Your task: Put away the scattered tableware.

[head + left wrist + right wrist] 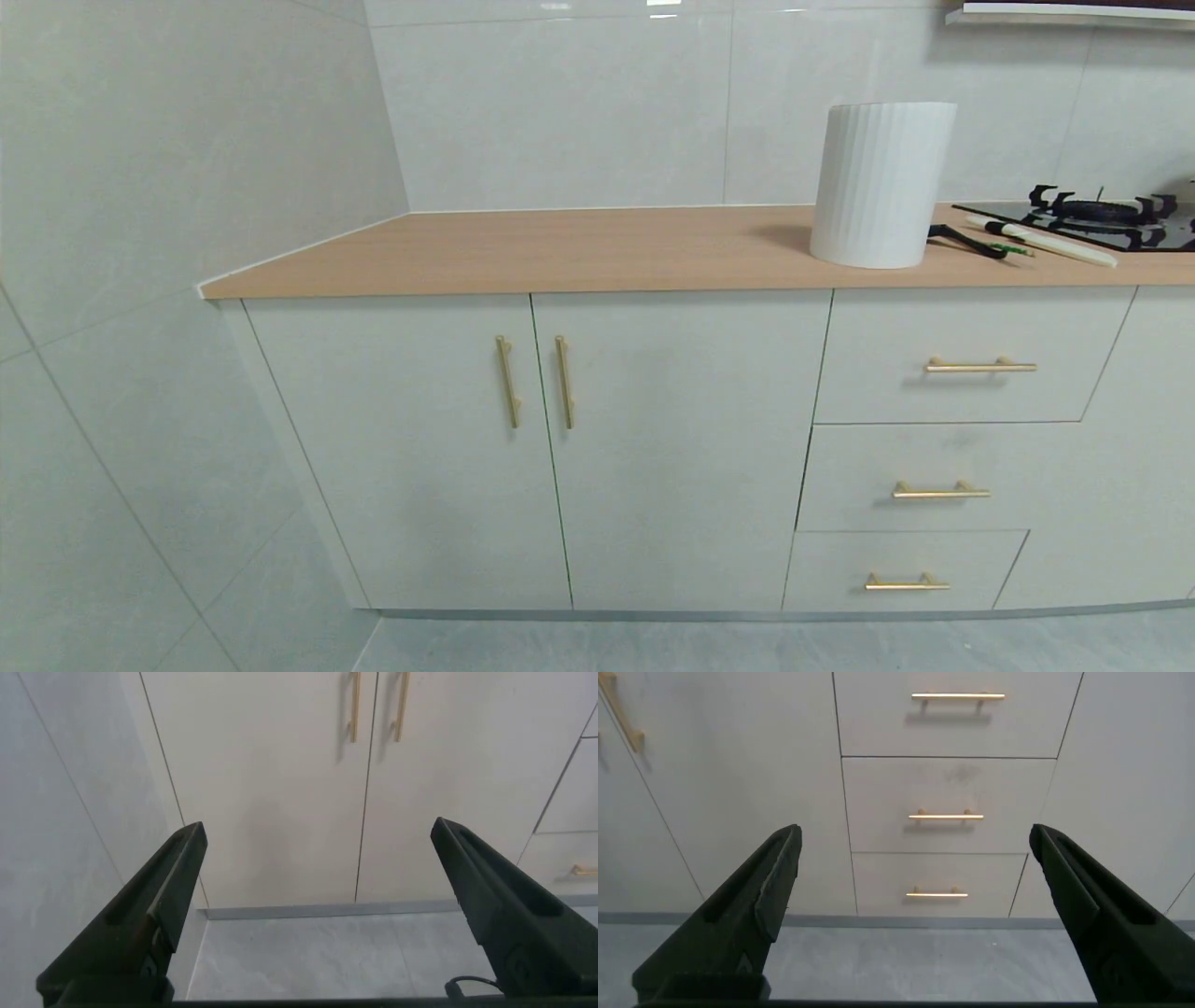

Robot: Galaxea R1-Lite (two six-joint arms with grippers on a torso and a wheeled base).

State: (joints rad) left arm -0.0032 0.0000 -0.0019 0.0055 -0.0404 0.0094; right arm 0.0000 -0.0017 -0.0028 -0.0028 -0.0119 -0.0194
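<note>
Tableware not yet put away.
Black utensil and white utensil are left lying beside the holder; left claw and right claw are held spread, empty.

In bright, even light, glare streaks the wall tiles at upper centre and the white container casts a soft shadow leftward on the counter.

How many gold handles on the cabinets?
5: left door handle and right door handle, side by side; top drawer handle, middle drawer handle, bottom drawer handle. Others may be hidden.
</note>
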